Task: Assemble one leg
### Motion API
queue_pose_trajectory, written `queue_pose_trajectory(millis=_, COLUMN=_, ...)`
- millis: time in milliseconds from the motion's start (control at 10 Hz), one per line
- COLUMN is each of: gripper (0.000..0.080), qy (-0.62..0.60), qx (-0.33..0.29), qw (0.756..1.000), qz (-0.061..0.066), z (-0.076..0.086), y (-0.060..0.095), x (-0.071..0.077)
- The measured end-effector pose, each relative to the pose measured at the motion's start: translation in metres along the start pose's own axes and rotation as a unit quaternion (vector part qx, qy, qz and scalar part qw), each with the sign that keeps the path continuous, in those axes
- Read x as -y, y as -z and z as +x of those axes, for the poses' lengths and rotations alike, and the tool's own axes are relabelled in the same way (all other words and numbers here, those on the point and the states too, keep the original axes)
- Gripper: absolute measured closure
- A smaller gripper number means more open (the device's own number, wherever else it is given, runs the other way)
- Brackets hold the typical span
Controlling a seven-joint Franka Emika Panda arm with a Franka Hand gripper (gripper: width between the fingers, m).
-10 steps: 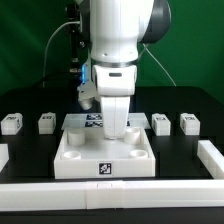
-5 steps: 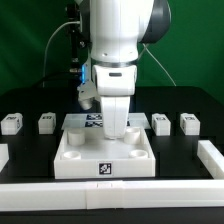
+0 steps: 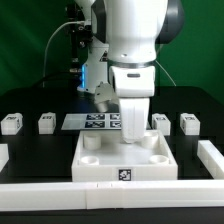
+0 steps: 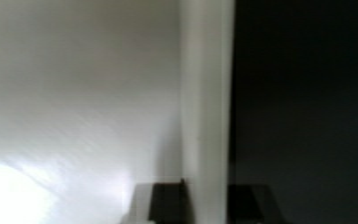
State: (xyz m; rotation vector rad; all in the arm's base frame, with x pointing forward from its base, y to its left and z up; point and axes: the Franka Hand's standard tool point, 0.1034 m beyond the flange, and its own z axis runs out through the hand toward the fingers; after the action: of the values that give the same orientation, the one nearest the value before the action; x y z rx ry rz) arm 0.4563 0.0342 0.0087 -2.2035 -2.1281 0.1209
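Observation:
Four small white legs with tags stand in a row across the table: two at the exterior view's left (image 3: 11,122) (image 3: 46,122) and two at its right (image 3: 160,121) (image 3: 189,122). Both right legs are clear of the arm. The large white tray-like part (image 3: 128,158) with round corner sockets lies in front. My gripper (image 3: 135,133) points down at the tray's back wall. In the wrist view the fingers (image 4: 172,203) stand on either side of the wall's white edge (image 4: 208,100), so my gripper (image 4: 208,205) is shut on it.
The marker board (image 3: 98,121) lies behind the tray, to the left of my gripper. White rails run along the front (image 3: 60,190) and the right side (image 3: 210,153) of the black table. A dark stand with cables rises at the back left.
My arm has moved toward the exterior view's right, and the tray-like part has slid right with it. More of the marker board shows. The legs have not moved.

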Motion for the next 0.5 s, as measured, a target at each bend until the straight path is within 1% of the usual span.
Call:
queue_pose_trajectory(millis=200, gripper=0.0723, qy=-0.003, qx=-0.004, qw=1.0, qz=-0.008, z=0.017, y=0.002, x=-0.013)
queue_pose_trajectory(millis=400, gripper=0.0723, qy=-0.004, qx=-0.007, qw=1.0, qz=-0.012, z=0.032, y=0.003, x=-0.02)
queue_pose_trajectory(millis=500, gripper=0.0723, qy=-0.005, qx=-0.007, qw=1.0, qz=-0.013, z=0.037, y=0.003, x=-0.022)
